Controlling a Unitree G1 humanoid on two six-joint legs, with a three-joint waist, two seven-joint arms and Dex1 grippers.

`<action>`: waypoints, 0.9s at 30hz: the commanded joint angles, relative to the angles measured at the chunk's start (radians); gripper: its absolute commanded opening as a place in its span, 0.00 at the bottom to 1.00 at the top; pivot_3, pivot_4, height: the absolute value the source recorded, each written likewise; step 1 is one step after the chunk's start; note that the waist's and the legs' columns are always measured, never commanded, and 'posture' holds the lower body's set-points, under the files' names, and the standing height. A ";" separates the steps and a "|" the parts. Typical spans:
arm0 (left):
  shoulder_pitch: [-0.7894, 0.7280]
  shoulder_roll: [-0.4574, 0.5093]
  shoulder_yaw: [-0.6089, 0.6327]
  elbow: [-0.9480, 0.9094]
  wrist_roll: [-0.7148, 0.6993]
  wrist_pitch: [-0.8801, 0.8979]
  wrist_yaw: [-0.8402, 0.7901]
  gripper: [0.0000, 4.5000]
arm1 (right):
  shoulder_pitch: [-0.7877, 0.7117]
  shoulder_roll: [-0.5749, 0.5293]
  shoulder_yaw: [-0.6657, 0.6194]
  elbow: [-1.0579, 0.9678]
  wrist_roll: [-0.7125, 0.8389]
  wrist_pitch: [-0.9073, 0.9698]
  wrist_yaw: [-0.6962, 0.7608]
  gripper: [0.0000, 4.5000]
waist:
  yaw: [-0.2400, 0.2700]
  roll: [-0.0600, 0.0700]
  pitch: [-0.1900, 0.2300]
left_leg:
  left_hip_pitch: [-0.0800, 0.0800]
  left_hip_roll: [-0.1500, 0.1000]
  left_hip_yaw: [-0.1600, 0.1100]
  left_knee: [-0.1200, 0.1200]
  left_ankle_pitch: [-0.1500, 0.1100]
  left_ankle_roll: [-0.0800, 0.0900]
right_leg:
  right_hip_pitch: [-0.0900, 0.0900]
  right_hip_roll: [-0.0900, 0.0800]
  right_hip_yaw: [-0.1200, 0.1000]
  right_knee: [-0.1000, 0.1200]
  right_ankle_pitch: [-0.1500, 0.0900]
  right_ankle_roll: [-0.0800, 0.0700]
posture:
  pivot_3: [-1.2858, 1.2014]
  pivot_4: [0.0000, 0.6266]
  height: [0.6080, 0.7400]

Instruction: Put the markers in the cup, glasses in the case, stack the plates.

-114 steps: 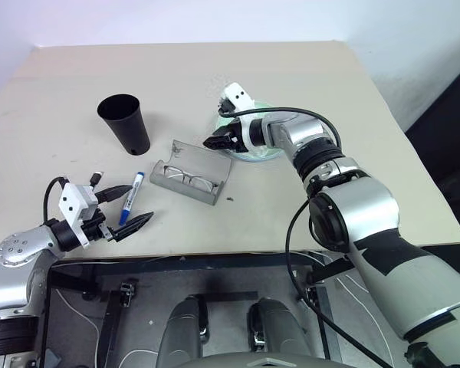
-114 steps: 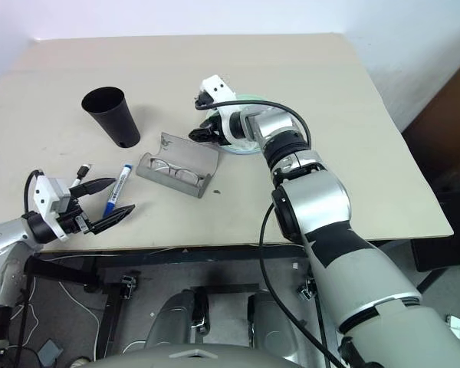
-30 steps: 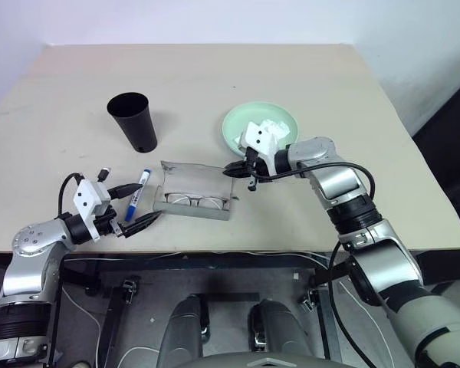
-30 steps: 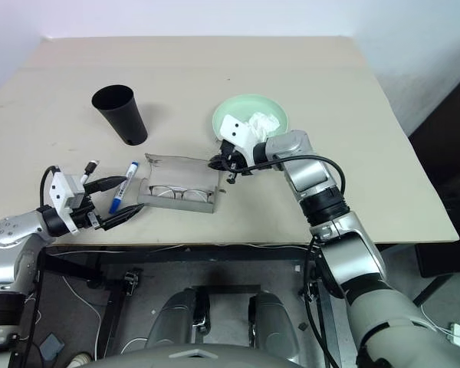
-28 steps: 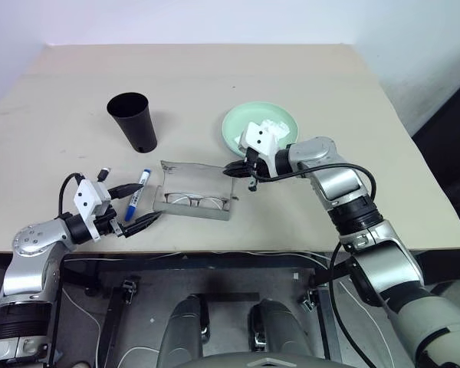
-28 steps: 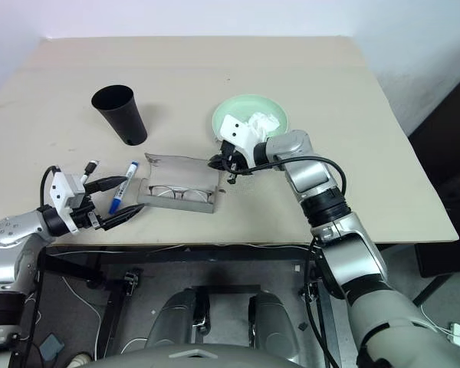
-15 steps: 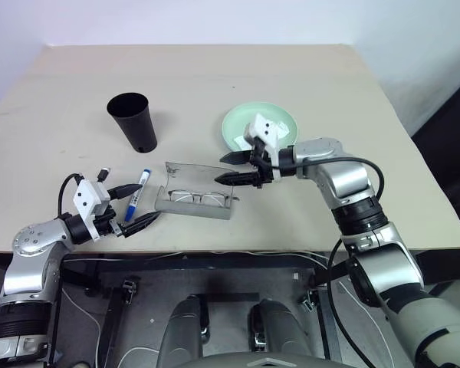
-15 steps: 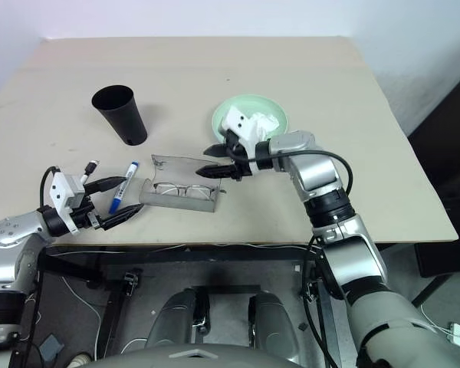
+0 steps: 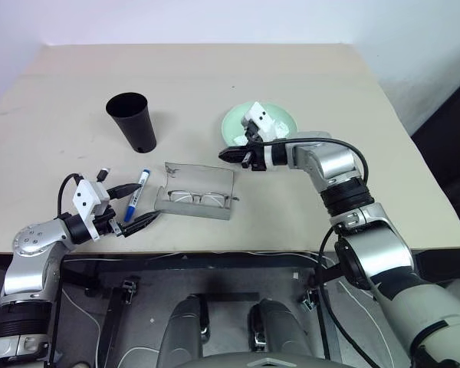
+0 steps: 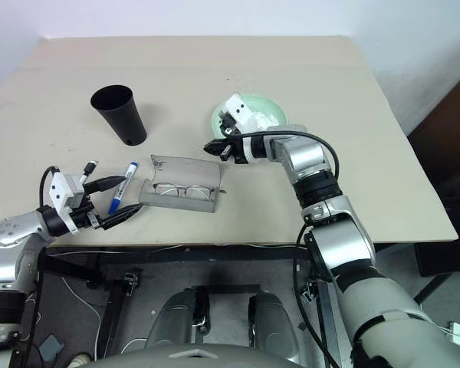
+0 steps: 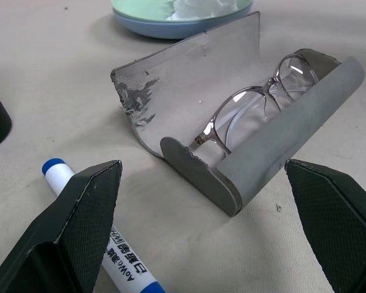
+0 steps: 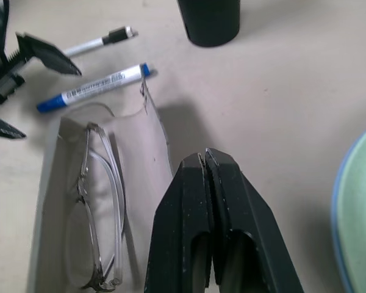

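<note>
Grey fabric case (image 9: 195,192) lies open at the centre of the frame on the desk (image 9: 307,69), lid standing up, with the glasses (image 9: 195,198) lying inside it. A second ago my right gripper (image 9: 224,153) was down at the case's right end; in between its fingers spread and then came together, and now it hangs pinched tight and empty just above and to the right of the raised lid. I read that as the glasses delivered and the lid left unclosed, so pushing the lid down looks like the step in hand.

The plates (image 9: 234,121), mint on blue, sit stacked right of centre behind my right wrist, with a white tissue (image 10: 262,117) lying on top; that part looks done.

My left gripper (image 9: 132,205) has not stirred: it sits at the lower left, fingers spread wide, holding nothing, with the blue-capped marker (image 9: 135,196) lying between them on the desk. A second pen (image 12: 102,41) with a dark cap lies just beside it. The cup (image 9: 133,123) stands upright toward the upper left, well apart from both pens, so the markers remain to be done
</note>
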 commanded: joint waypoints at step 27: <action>0.013 0.011 0.095 -0.047 -0.059 0.019 0.047 1.00 | 0.197 -0.025 0.155 -0.420 -0.002 0.110 0.111 0.02 | 0.001 0.000 0.000 | 0.000 0.000 -0.001 0.000 0.000 0.000 | 0.001 0.000 0.000 0.000 0.000 0.000 | 0.52 0.24 0.55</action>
